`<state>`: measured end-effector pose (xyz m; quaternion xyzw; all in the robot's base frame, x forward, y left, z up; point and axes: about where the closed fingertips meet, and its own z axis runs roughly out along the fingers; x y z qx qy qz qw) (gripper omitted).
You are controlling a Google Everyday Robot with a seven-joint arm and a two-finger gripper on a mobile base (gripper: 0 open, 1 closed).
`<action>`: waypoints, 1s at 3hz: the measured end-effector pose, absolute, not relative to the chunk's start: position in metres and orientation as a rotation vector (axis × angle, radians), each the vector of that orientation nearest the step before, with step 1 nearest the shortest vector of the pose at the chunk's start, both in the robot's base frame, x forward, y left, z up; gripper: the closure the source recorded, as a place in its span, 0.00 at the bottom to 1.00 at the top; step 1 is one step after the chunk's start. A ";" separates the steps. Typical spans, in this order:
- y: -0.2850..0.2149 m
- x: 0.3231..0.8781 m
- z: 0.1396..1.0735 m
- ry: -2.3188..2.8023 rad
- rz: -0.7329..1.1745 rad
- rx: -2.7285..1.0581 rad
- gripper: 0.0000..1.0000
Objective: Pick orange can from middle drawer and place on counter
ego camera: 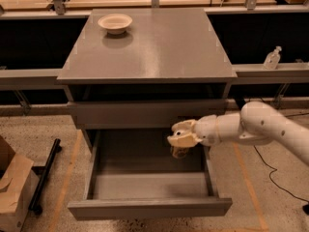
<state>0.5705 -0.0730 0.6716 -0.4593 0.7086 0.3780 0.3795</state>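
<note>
Orange can (179,152): roughly upright, long axis near vertical, upper end hidden inside the gripper (181,140), lower end pointing down into the drawer. It hung over the right rear part of the open middle drawer (149,208), just below the closed drawer front above.

Gripper: fingers closed on the can's top. It reached in from the right on the white arm (260,127), which crossed above the drawer's right wall.

Surroundings: the counter (159,47) carried a cream bowl (115,23) near its back left corner. A clear bottle (272,58) stood on the ledge to the right, a cardboard box (12,192) sat on the floor at left, and a black bar (44,175) lay beside it.

Can appearance: small, dull brown-orange, dark in shadow; print not legible.
</note>
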 end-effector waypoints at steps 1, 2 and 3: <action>-0.116 0.600 0.733 1.866 0.895 -1.232 1.00; -0.151 0.607 0.756 1.882 0.858 -1.248 1.00; -0.151 0.607 0.756 1.880 0.858 -1.249 1.00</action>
